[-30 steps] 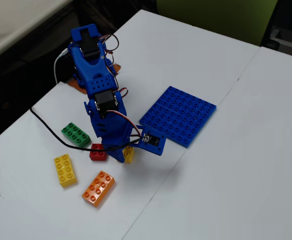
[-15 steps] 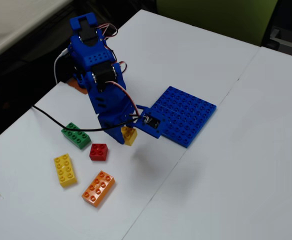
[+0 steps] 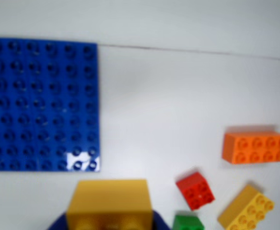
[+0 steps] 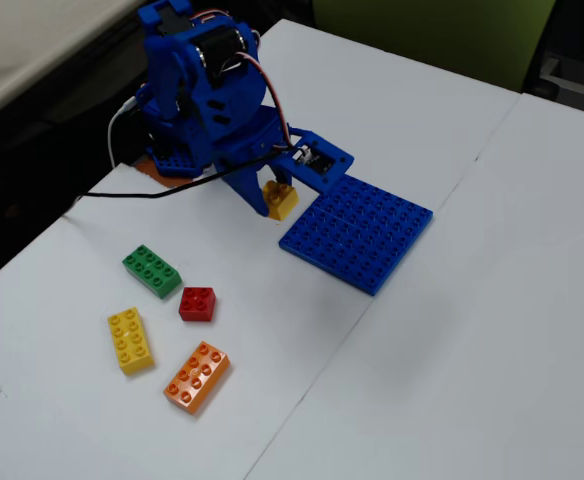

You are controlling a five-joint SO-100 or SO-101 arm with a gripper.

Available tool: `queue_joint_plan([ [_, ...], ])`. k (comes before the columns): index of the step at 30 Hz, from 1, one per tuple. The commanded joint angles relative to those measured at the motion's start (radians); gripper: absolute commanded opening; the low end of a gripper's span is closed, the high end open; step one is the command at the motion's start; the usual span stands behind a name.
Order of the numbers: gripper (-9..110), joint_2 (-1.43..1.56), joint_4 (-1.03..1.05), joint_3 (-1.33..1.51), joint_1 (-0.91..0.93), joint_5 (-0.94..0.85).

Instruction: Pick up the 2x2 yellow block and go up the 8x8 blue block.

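Note:
The small 2x2 yellow block fills the bottom middle of the wrist view, held between the blue jaws. In the fixed view my gripper is shut on it and holds it just above the table, beside the upper-left edge of the 8x8 blue baseplate. The baseplate lies flat and bare; in the wrist view it fills the upper left, just beyond the held block.
Loose bricks lie on the white table: a green one, a red 2x2, a long yellow one and an orange one. In the wrist view the red, orange and long yellow sit at the right.

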Motion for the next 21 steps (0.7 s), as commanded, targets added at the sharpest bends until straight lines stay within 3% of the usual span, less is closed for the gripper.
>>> queue_joint_plan([
  [1,0,0.058,0.008,-0.052,-0.057,0.107],
  [21,0,-0.083,0.018,-0.106,-0.325,0.396],
])
